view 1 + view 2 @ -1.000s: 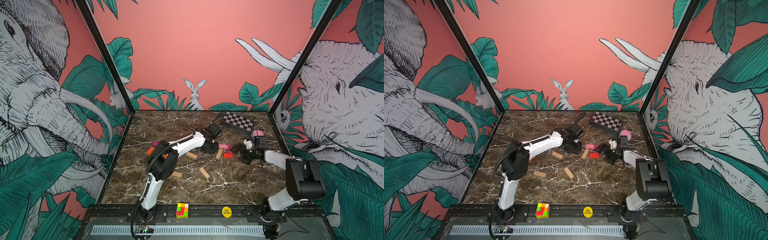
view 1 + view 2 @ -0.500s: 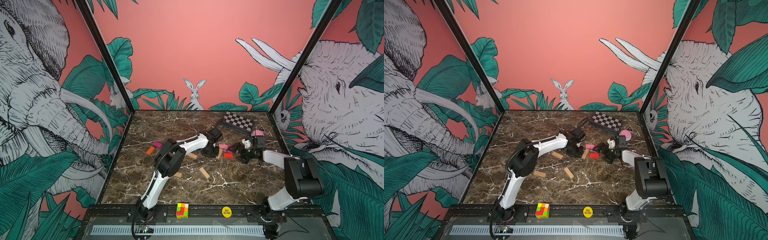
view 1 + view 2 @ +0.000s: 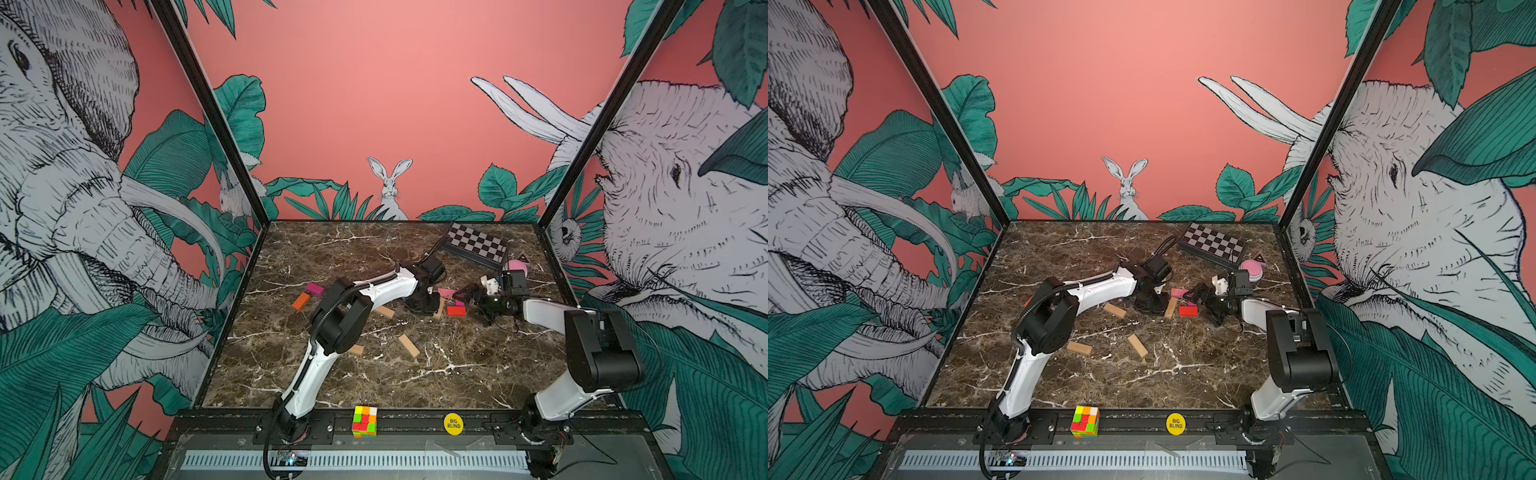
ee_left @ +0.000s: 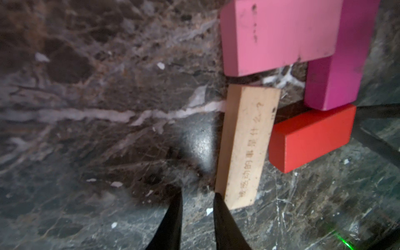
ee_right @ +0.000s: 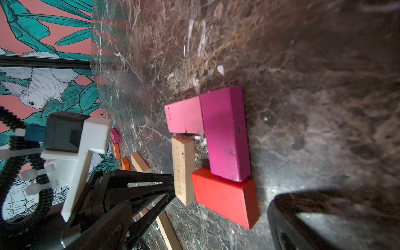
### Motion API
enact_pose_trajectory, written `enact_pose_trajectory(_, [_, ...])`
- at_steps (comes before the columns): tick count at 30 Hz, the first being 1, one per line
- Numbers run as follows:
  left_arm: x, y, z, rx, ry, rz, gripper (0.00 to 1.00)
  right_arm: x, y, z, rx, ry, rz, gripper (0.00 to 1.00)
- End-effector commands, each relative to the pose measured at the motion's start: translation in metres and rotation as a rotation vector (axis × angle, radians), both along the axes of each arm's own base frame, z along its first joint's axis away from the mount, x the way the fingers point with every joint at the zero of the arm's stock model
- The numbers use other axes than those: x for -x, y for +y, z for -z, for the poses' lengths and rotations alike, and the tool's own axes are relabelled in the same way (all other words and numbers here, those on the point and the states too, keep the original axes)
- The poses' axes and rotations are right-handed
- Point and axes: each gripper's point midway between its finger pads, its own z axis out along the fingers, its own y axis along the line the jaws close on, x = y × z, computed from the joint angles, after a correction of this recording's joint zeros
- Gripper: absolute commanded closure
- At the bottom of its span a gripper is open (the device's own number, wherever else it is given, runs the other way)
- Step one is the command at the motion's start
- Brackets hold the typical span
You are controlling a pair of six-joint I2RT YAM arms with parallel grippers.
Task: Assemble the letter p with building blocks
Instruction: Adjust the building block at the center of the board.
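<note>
Four building blocks lie together mid-table: a pink block [image 4: 277, 36], a magenta block [image 4: 337, 65] and a red block [image 4: 311, 138] form a three-sided bracket, and a tan block [image 4: 244, 147] lies slightly tilted along its open side. My left gripper [image 4: 198, 194] stands low beside the tan block's near end. Its jaws are narrowly apart with nothing between them, and one fingertip [image 4: 218, 201] touches the block's corner. My right gripper [image 3: 473, 305] is wide open just right of the red block [image 3: 456, 311], holding nothing.
Loose tan blocks [image 3: 408, 345] [image 3: 384, 311] [image 3: 356, 350] lie nearer the front. An orange block [image 3: 301, 301] and a magenta block [image 3: 314, 289] sit at the left. The checkered box [image 3: 476, 245] and a pink round object [image 3: 517, 266] are at the back right. The puzzle cube [image 3: 365, 422] rests on the front rail.
The left arm's elbow has swung to the right while its gripper stayed by the tan block. The right gripper has edged left toward the blocks, still wide open.
</note>
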Motion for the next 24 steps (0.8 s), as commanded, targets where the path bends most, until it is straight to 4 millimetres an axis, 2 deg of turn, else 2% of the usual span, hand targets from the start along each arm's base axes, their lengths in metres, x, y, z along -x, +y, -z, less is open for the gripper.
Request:
enact_pose_trajectory(1, [-0.002,-0.007,-0.005,0.019,-0.004,-0.013,0.73,-0.001,0.004,0.006,-0.003,0.021,0.001,0.01])
enact_pose_trajectory(24, [-0.016,-0.022,-0.007,0.046,-0.023,-0.037,0.73,0.000,0.009,0.010,-0.011,0.035,-0.010,0.01])
